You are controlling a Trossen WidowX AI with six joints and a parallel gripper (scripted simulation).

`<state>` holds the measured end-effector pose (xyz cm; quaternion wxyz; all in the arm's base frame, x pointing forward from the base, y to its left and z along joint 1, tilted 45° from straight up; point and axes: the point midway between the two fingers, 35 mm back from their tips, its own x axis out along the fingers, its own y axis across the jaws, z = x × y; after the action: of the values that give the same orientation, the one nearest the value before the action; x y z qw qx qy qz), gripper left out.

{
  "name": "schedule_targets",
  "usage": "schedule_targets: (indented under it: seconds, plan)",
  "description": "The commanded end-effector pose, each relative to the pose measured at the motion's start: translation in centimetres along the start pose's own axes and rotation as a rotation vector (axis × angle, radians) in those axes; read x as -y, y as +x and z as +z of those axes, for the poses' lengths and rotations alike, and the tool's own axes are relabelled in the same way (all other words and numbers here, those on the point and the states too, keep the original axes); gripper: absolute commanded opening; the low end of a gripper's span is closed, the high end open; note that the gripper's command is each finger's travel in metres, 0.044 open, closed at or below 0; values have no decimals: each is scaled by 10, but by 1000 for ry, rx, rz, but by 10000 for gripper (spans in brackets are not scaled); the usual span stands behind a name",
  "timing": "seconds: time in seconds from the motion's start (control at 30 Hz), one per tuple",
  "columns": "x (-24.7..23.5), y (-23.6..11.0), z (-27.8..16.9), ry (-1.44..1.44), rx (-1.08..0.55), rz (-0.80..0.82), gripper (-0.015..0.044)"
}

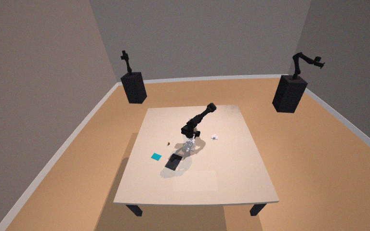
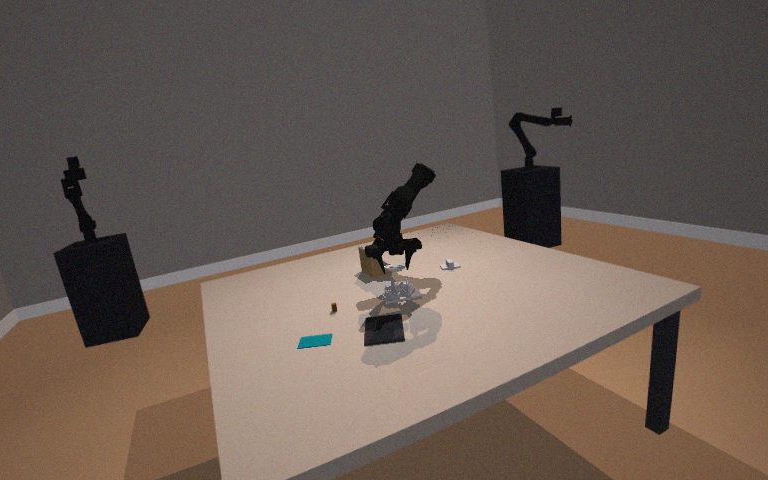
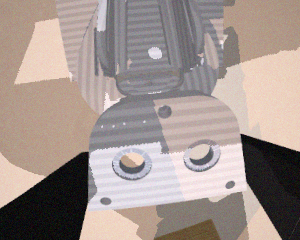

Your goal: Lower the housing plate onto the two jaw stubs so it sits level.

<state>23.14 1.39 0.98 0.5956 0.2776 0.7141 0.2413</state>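
Housing plate hung clamped between the fingertips of my gripper, above the grey assembly; I judged that lowering it off-centre could miss the stubs, and an uneven release could leave it tilted.

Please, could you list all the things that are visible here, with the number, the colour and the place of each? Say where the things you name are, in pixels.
table [image 1: 229,183] [image 2: 494,333]: 1, pale, centre
housing plate [image 2: 395,267] [image 3: 165,150]: 1, light grey, between the fingers
mechanism [image 1: 189,145] [image 2: 399,292] [image 3: 150,40]: 1, grey, on the table
dark slab [image 1: 173,161] [image 2: 384,330]: 1, black, front of mechanism
flat sheet [image 1: 156,156] [image 2: 315,341]: 1, teal, left of slab
small peg [image 1: 168,143] [image 2: 334,307]: 1, brown, behind sheet
small piece [image 1: 214,137] [image 2: 449,265]: 1, white, right of mechanism
block [image 2: 369,262] [image 3: 190,232]: 1, tan, behind mechanism
pedestals: 2, black, on the floor, each with a black arm
robot arm [image 1: 198,119] [image 2: 396,205]: 1, black, above the table
fingers: 2, black, at the plate's sides
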Motion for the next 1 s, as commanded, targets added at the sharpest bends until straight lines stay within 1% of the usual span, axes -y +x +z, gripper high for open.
schedule_targets:
  seconds: [0.0,0.7,0.97]
  plan:
    - [0,10,-1,10,-5,6,351]
    - [-1,44,-4,9,-6,9,351]
    - [-1,45,-4,9,-6,10,351]
